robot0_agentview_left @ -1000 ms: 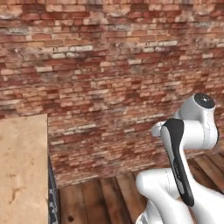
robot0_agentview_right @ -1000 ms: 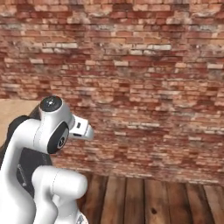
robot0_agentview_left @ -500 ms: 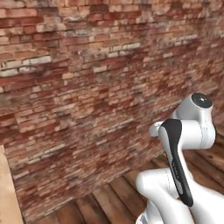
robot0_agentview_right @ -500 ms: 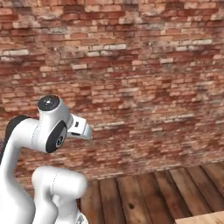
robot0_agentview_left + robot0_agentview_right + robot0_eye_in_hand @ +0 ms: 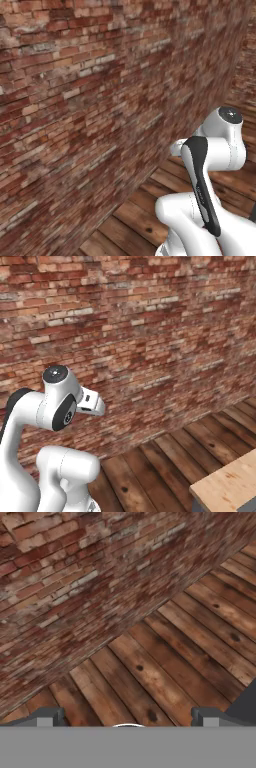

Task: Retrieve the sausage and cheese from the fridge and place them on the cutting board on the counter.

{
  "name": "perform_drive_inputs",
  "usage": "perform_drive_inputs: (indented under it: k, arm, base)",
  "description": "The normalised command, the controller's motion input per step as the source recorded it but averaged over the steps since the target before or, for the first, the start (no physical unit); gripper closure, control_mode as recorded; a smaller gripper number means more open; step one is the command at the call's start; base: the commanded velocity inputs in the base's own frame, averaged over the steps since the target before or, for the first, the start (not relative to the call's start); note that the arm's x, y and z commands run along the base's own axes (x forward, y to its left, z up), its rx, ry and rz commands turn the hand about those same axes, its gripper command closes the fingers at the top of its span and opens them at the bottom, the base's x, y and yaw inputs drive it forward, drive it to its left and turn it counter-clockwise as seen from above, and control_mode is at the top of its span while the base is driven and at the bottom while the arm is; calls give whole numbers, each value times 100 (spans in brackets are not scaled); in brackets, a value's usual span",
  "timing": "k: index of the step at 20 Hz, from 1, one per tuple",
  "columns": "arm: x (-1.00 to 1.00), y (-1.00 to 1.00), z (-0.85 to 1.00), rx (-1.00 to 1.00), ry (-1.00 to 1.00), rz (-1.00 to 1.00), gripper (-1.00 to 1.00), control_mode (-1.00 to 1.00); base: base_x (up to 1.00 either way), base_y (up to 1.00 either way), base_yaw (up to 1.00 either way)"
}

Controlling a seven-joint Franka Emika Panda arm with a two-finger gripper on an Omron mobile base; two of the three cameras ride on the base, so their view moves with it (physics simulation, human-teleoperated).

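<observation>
At 5 o'clock in the right base view, a tabletop (image 5: 227, 485) corner is showing past brick wall (image 5: 150, 331) and plank floor (image 5: 165, 667), gripper (image 5: 128, 719) hanging released and empty, sausage, cheese and fridge nowhere located, so the base is best swinging on until the fridge is fronting it.

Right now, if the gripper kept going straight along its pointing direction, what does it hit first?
Probably the wooden floor. In the hand view the open gripper aims down at bare planks, short of the brick wall. Nothing shows in between, though depth is hard to judge.
</observation>
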Motion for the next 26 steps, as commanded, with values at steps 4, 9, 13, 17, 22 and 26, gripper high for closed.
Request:
perform_drive_inputs:
  k: [4, 9, 13, 17, 22, 26]
  arm:
    - [0, 0, 0, 0, 0, 0, -100, 100]
    - [0, 0, 0, 0, 0, 0, -100, 100]
    - [0, 0, 0, 0, 0, 0, -100, 100]
    - [0, 0, 0, 0, 0, 0, -100, 100]
    - [0, 0, 0, 0, 0, 0, -100, 100]
    - [0, 0, 0, 0, 0, 0, -100, 100]
  base:
    - [38, 9, -61]
    - [39, 9, -61]
    - [47, 8, -51]
    - [62, 12, -36]
    - [74, 15, -23]
    - [79, 14, -15]
